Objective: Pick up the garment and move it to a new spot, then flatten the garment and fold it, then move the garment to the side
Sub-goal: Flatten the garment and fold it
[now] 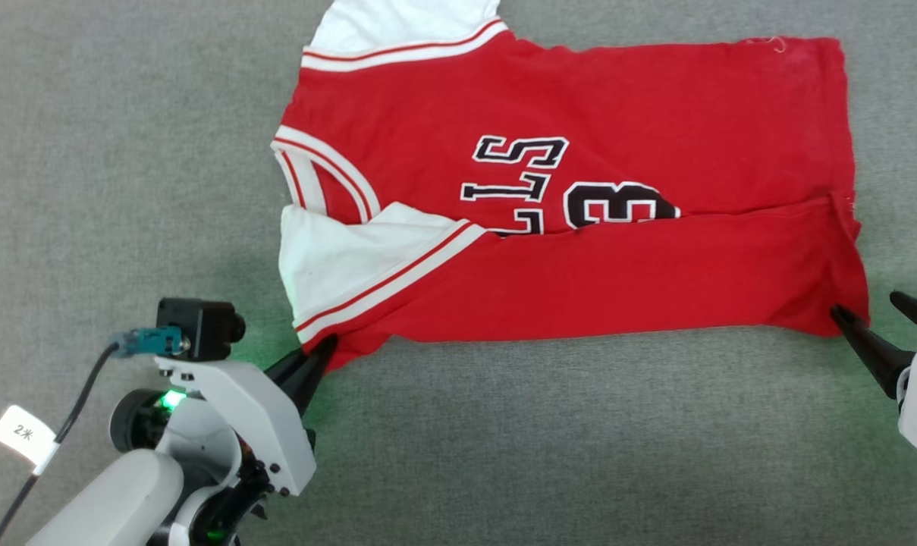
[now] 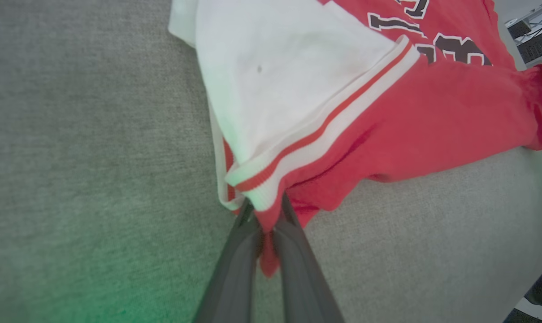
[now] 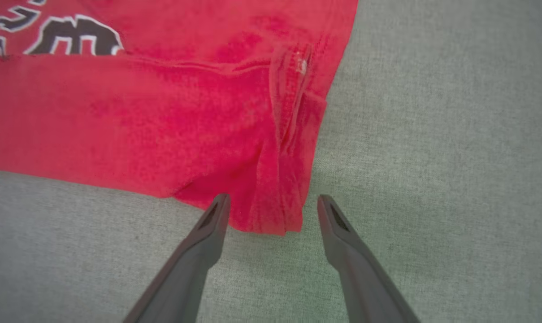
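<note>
Pinching garment (image 1: 579, 98) corner, left claw (image 1: 319, 347).

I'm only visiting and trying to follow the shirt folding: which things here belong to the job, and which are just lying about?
In the job:
- garment, a red jersey
- left gripper, shut on its sleeve-side corner
- right gripper, open around its hem corner

Just lying about:
- white tag
- black cable that carries the tag, beside the left arm

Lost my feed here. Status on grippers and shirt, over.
Left gripper shut on shirt, sleeve-side corner. Right gripper open around hem corner. Shirt on grey surface, near edge folded over.
</note>
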